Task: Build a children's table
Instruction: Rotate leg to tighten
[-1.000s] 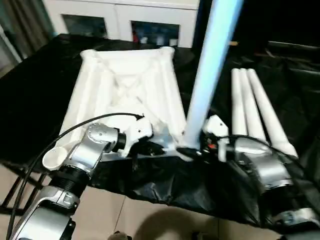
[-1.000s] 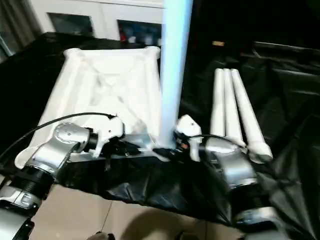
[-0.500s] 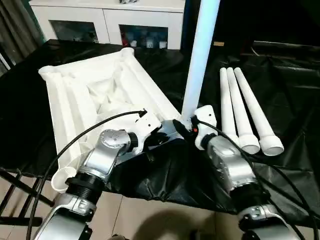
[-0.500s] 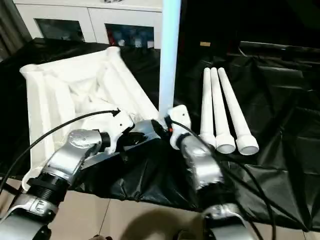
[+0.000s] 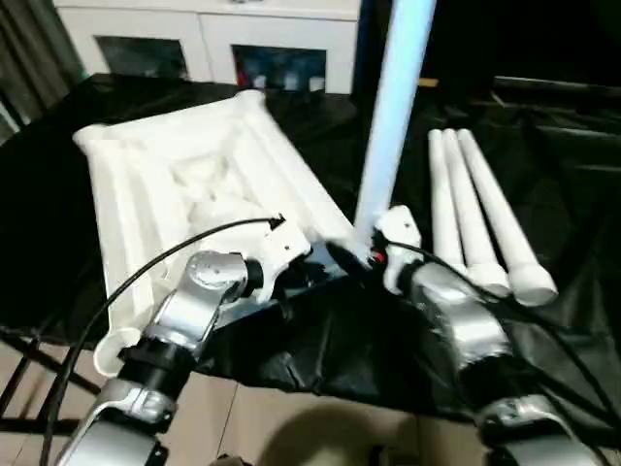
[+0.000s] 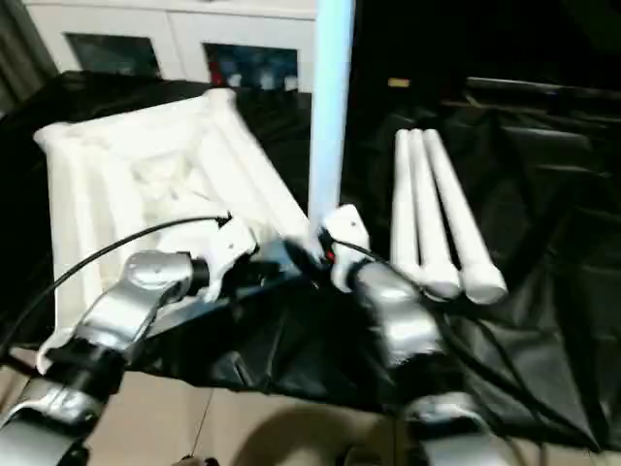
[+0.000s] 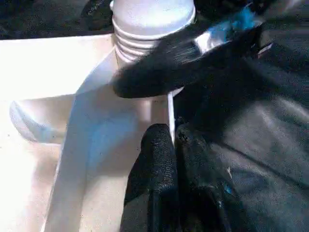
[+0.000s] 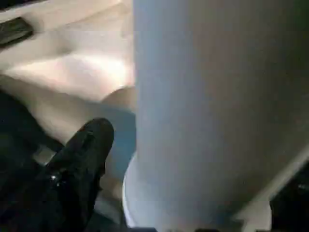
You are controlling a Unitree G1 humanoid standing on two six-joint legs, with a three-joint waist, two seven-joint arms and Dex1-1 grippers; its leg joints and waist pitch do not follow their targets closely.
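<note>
Lying upside down on the black-draped table [image 5: 543, 126] is one white table top [image 5: 184, 184], with its ribbed side facing up. It sits on the robot's left side of the cloth, turned a bit so one corner points at the robot.

I count four white legs. One leg [image 5: 393, 116] stands straight up at the near corner of the top, with its bottom end in the round corner socket [image 7: 152, 21]. The other three legs [image 5: 480, 209] lie flat on the black cloth on the robot's right, side by side and touching, with their wide ends toward the robot.

There are two grippers. The left gripper [image 7: 176, 159] has its two black fingers pressed tight together, with only the thin edge of the top between them. They rest at the thin edge of the top, just beside the socket. The right gripper [image 5: 364, 257] is at the foot of the standing leg. One of its black fingers [image 8: 79, 159] sits on one side of the leg, with the leg between the two fingers. I cannot tell if the fingers press on the leg or are loose around it.

Behind the table stands one white cabinet [image 5: 213, 44] with glass doors.
</note>
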